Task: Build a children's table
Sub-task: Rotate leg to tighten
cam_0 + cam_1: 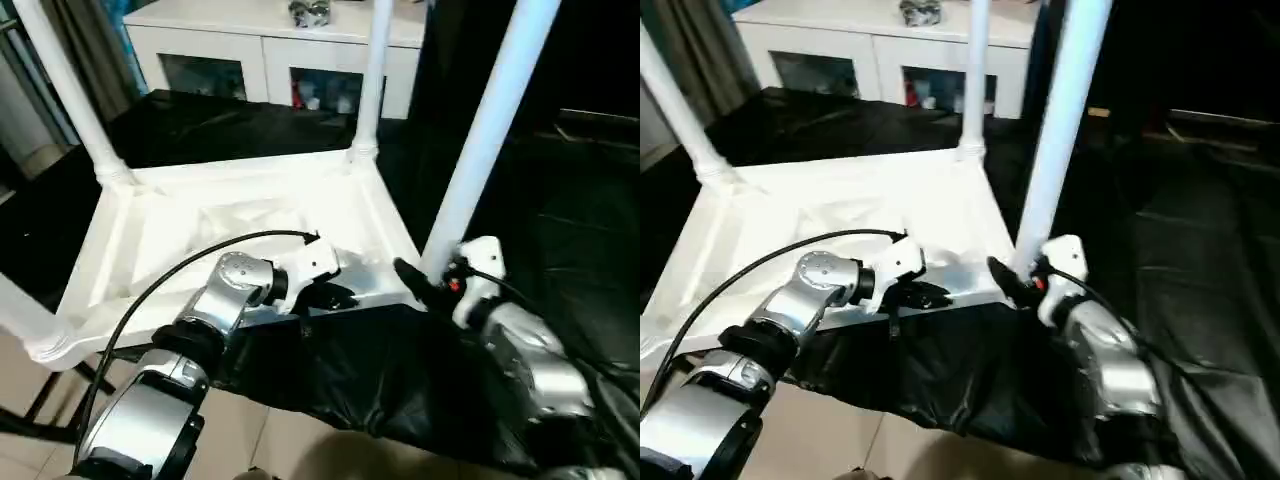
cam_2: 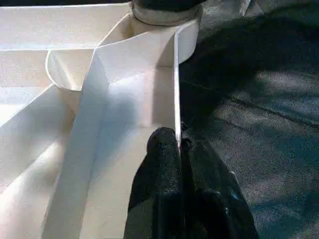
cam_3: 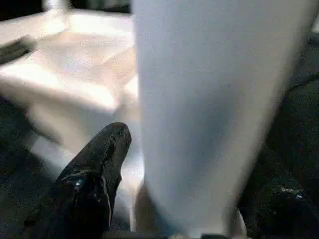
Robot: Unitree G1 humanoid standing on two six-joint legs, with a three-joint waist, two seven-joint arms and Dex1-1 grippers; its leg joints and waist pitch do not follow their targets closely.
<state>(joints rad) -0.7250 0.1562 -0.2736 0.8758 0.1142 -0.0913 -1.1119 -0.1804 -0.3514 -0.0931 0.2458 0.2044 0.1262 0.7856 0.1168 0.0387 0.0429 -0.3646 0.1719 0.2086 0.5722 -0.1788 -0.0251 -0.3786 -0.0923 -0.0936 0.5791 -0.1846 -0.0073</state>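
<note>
While the left gripper (image 2: 179,149) clamps the tabletop (image 1: 250,225) rim, the upright near-right leg (image 1: 490,130) stands between the right gripper's (image 1: 420,280) parted fingers.

White tabletop (image 1: 250,215) and legs (image 1: 490,130); black cloth (image 1: 400,390); silver forearms (image 1: 140,420); black fingers (image 2: 164,169)

- white cabinet (image 1: 270,45) with glass doors sits at the back, something small and shiny on top (image 1: 310,12)
- black cloth (image 1: 400,390) covers the surface in front of it
- pale tiled floor (image 1: 290,450) shows below the cloth's near edge
</note>
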